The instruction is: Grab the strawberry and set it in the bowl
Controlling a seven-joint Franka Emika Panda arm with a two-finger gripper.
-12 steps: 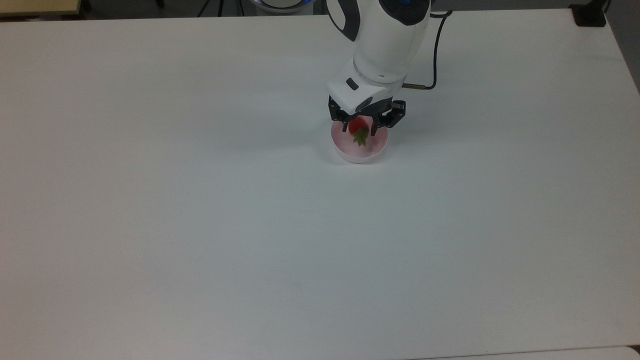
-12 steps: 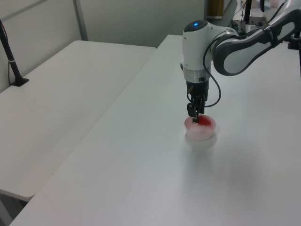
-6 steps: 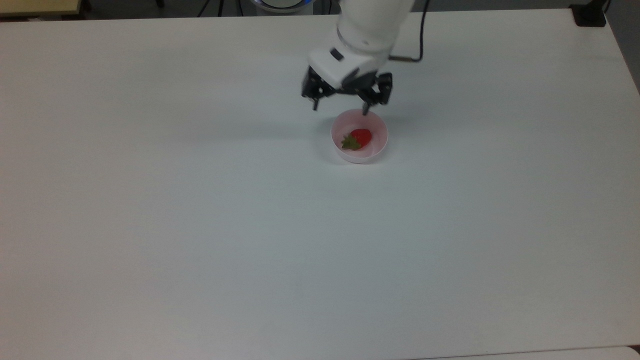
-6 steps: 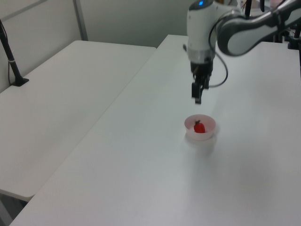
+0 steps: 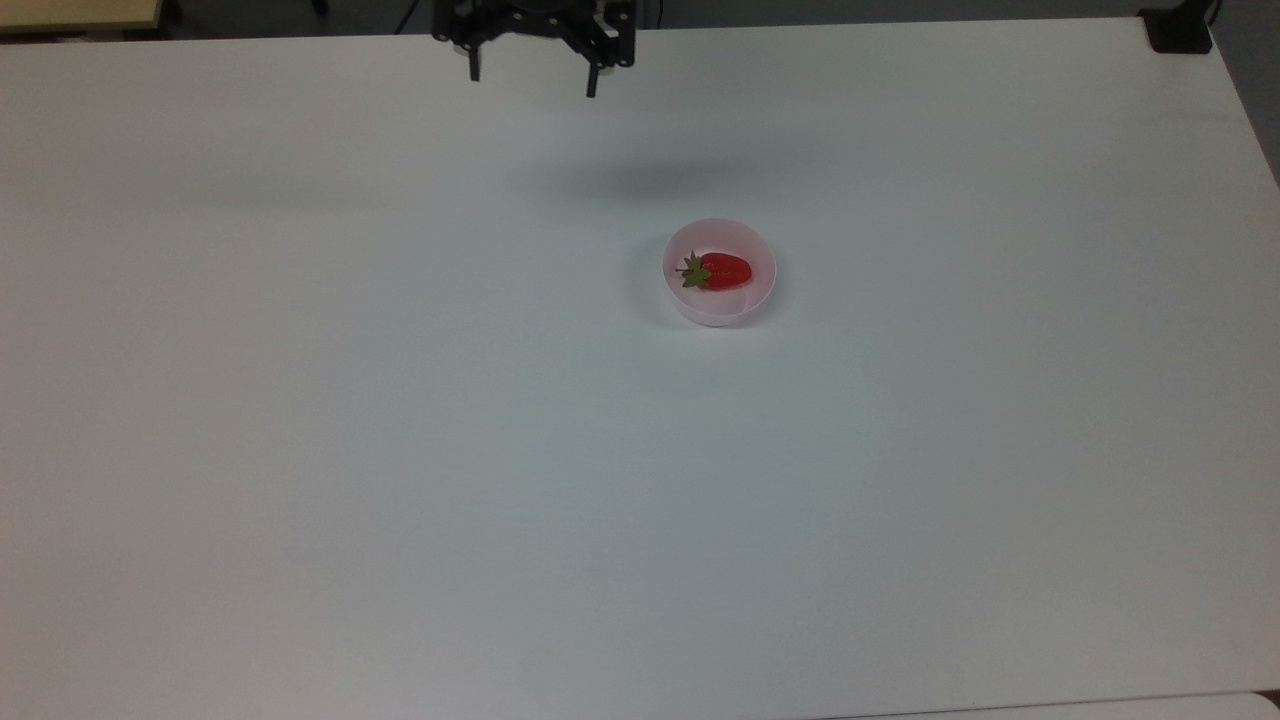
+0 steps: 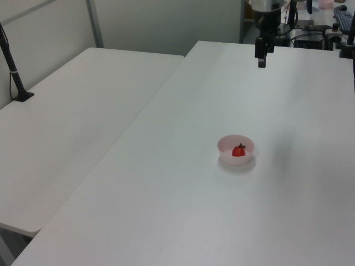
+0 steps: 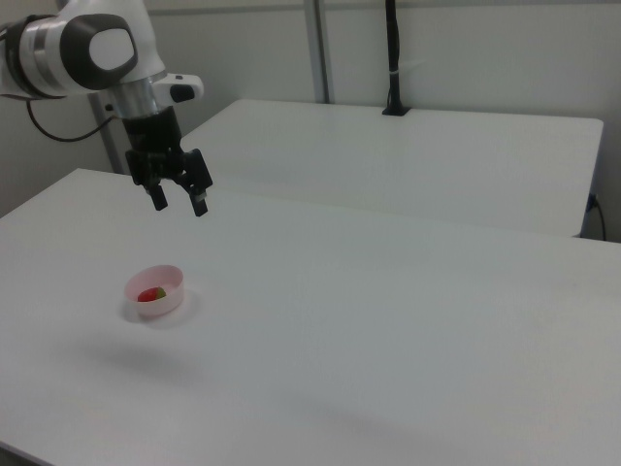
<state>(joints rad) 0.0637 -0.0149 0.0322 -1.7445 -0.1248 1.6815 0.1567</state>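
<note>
The strawberry (image 5: 724, 271) is seen lying on its side inside the pink bowl (image 5: 752, 300) on the white desk (image 5: 400, 450); the gripper (image 5: 533, 82) is held high and well apart, fingers spread wide, nothing held; placement is judged complete, nothing left.

We see a table (image 5: 400, 450) with a smooth, matt white top. The bowl (image 5: 752, 297) looks like thin pale pink plastic, a little translucent. The strawberry (image 5: 727, 271) has a glossy red plastic skin and a duller green cap. The gripper (image 7: 179, 203) is matt black, and the arm (image 7: 92, 49) above it has a smooth, shiny white shell.
</note>
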